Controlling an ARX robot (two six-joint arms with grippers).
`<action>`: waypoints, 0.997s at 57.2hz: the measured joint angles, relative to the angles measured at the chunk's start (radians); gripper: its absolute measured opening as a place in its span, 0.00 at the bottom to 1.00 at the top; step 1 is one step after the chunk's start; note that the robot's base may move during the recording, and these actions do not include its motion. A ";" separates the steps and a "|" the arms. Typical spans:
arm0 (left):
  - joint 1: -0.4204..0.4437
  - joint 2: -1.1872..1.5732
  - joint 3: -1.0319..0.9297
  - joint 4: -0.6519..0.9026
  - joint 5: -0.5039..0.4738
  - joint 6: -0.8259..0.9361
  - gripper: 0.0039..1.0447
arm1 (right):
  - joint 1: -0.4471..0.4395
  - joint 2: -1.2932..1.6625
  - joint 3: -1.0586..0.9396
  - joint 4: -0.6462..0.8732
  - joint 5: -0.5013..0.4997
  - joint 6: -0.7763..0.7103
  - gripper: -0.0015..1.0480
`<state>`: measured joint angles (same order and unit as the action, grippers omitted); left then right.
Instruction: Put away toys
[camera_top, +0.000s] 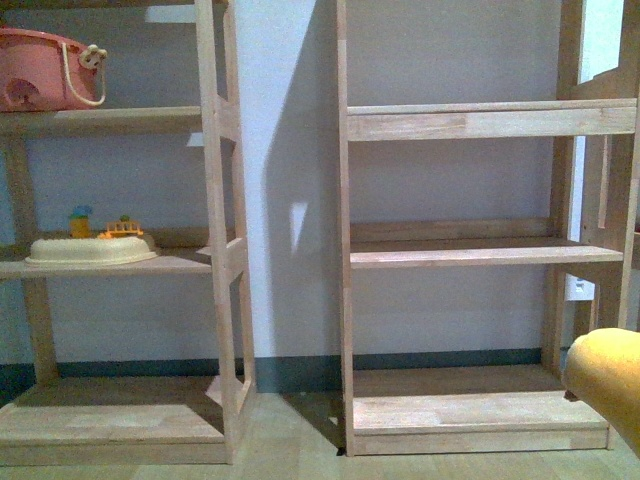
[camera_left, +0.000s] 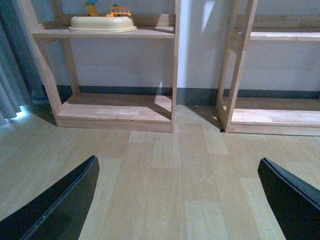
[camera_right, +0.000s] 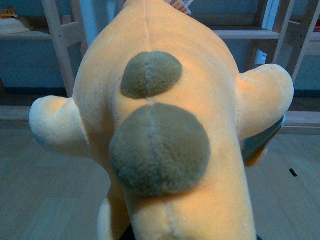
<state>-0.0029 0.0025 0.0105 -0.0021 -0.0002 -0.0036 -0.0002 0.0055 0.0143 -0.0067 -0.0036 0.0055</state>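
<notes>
Front view: two wooden shelf units stand against the wall. On the left shelf unit (camera_top: 215, 200), at 10 o'clock, a pink basket (camera_top: 40, 70) sits on the upper shelf. What lies inside it cannot be seen. Under it, at 9 o'clock, a cream playset (camera_top: 90, 250) with a small orange fence rests on the middle shelf. The right shelf unit (camera_top: 480, 122) takes up the 1 to 4 o'clock area. At 4 o'clock, cut by the picture's edge, a rounded part of the orange-yellow plush animal (camera_top: 610, 375) shows just in front of that unit's lowest shelf. No arm appears here.

Left wrist view: the left gripper (camera_left: 177, 160) is spread wide. Its two black fingers (camera_left: 60, 205) are well apart, with only pale wood floor (camera_left: 165, 200) between them and nothing touched.

Right wrist view: the plush animal fills the frame, close to the lens, two olive-brown nubs (camera_right: 159, 147) facing the camera, stubby limbs out to either side. It hides the right gripper, so I cannot tell how the jaws stand.
</notes>
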 joint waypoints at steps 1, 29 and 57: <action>0.000 0.000 0.000 0.000 0.000 0.000 0.94 | 0.000 0.000 0.000 0.000 0.000 0.000 0.07; 0.000 0.000 0.000 0.000 0.001 0.000 0.94 | 0.000 0.000 0.000 0.000 0.003 0.000 0.07; 0.000 -0.002 0.000 0.000 -0.003 0.000 0.94 | 0.000 0.000 0.000 0.000 0.003 0.000 0.07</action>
<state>-0.0025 0.0006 0.0105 -0.0021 -0.0029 -0.0040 -0.0002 0.0055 0.0143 -0.0067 -0.0006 0.0055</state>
